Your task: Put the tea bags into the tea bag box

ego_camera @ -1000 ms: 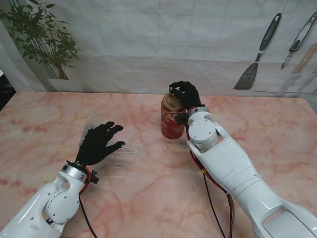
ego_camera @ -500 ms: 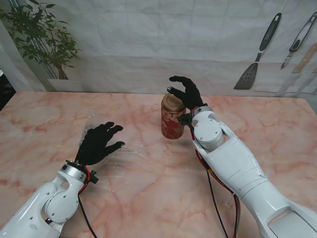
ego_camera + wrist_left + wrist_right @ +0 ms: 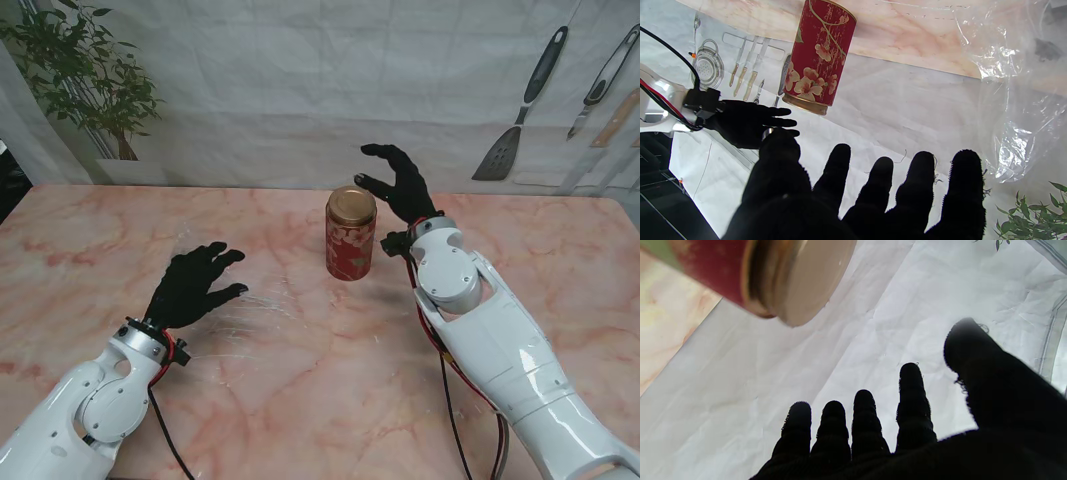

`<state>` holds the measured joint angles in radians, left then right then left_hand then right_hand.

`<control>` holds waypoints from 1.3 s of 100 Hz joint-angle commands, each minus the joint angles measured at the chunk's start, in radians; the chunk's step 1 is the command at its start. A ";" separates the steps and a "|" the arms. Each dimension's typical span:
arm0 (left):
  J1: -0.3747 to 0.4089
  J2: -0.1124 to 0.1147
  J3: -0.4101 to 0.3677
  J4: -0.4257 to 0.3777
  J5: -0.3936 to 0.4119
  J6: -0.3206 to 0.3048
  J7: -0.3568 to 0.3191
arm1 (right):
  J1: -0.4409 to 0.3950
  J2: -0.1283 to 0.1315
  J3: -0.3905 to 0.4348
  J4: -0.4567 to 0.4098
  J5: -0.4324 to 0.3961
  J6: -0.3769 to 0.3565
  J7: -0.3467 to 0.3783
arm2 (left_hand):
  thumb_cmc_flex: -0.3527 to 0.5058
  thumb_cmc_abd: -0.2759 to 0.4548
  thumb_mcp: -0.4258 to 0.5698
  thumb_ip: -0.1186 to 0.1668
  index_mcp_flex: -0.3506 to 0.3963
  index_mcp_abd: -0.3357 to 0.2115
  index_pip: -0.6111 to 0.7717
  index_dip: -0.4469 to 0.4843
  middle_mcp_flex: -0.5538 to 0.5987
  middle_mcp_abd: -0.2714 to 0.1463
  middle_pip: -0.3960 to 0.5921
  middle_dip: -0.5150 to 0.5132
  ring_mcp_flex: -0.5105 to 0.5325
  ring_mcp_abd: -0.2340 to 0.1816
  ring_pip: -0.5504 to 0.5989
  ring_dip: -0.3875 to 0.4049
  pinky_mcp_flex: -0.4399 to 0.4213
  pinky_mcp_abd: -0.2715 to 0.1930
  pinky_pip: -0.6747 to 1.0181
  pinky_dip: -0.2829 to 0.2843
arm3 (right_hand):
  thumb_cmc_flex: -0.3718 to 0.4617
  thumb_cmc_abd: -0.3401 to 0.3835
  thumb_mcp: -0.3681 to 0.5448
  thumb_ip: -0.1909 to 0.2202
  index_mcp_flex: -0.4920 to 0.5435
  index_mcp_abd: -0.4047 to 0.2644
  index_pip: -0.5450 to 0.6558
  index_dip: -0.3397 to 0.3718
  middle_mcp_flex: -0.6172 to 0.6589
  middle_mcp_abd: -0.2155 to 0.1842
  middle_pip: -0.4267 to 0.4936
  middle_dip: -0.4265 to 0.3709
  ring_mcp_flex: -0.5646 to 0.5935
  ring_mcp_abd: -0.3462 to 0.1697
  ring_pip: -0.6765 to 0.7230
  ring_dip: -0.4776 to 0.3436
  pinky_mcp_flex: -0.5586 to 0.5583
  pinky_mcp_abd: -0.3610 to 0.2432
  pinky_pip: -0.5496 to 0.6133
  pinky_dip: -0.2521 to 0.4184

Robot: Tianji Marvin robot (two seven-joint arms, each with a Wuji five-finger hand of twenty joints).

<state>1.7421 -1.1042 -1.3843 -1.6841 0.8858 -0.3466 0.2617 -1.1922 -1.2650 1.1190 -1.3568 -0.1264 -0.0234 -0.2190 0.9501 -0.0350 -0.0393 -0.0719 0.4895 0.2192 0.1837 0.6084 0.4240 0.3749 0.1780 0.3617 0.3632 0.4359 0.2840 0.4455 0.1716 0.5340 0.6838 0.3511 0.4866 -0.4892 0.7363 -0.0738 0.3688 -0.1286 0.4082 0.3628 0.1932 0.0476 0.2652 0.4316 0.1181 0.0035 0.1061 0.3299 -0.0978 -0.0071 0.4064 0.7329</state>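
Note:
The tea box is a red round tin with a flower print and a gold lid (image 3: 351, 233), standing upright in the middle of the table; it also shows in the left wrist view (image 3: 819, 56) and the right wrist view (image 3: 773, 273). My right hand (image 3: 400, 185) hovers open just to the right of the tin and a little farther from me, fingers spread, apart from it. My left hand (image 3: 192, 285) is open, palm down over a clear plastic bag (image 3: 235, 310) on the left. No tea bags can be made out.
The clear plastic bag (image 3: 1013, 86) lies crumpled around my left hand. A potted plant (image 3: 85, 85) stands at the far left behind the table. A wall print of kitchen utensils (image 3: 540, 90) hangs at the far right.
My right hand has lifted off the tin's lid and moved right and away, fingers opening. The left hand shifted slightly left and farther from me. The tin stayed put.

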 commanded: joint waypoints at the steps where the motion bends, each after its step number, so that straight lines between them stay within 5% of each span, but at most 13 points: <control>1: -0.013 0.004 -0.005 0.003 -0.007 -0.008 -0.014 | -0.049 0.031 0.022 -0.027 -0.012 -0.002 0.011 | -0.023 0.037 -0.013 0.002 -0.021 -0.022 -0.014 -0.009 -0.006 -0.032 -0.017 0.002 -0.012 0.005 -0.032 -0.016 -0.016 0.029 -0.010 0.000 | -0.042 -0.033 -0.016 0.022 -0.039 -0.037 -0.015 -0.009 -0.038 -0.033 -0.022 -0.007 -0.033 -0.056 -0.036 -0.019 -0.006 -0.007 -0.038 0.002; 51: -0.037 0.007 -0.017 0.030 -0.016 -0.059 -0.030 | -0.363 0.085 0.226 -0.240 -0.056 -0.069 0.086 | -0.139 0.054 -0.011 0.014 -0.070 -0.047 -0.044 -0.045 0.003 -0.066 -0.038 -0.007 -0.015 -0.006 -0.052 -0.028 -0.031 0.042 -0.033 -0.010 | -0.022 -0.028 -0.025 0.018 -0.047 -0.027 -0.042 -0.022 -0.042 -0.043 -0.071 -0.037 -0.037 -0.110 -0.107 -0.058 0.018 -0.032 -0.105 -0.053; 130: -0.104 -0.002 0.068 0.170 -0.037 -0.089 0.046 | -0.631 0.074 0.275 -0.263 -0.033 -0.204 0.006 | -0.194 0.069 0.001 0.024 -0.102 -0.056 -0.054 -0.090 -0.009 -0.084 -0.049 -0.020 -0.035 -0.041 -0.078 -0.045 -0.060 0.028 -0.104 -0.028 | 0.030 -0.051 -0.021 0.011 -0.050 -0.005 -0.045 -0.034 -0.046 -0.050 -0.112 -0.050 -0.034 -0.127 -0.115 -0.119 0.022 -0.056 -0.102 -0.055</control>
<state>1.6333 -1.1019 -1.3224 -1.5185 0.8518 -0.4344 0.3139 -1.7966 -1.1866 1.3947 -1.6231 -0.1561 -0.2164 -0.2185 0.7740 -0.0106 -0.0338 -0.0719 0.4167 0.1821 0.1376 0.5263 0.4250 0.3242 0.1425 0.3616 0.3492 0.4218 0.2573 0.4109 0.1255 0.5535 0.6214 0.3361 0.5028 -0.5009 0.7245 -0.0735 0.3560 -0.1271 0.3757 0.3367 0.1839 0.0307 0.1777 0.3928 0.1173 -0.0731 0.0114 0.2268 -0.0764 -0.0007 0.3314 0.6835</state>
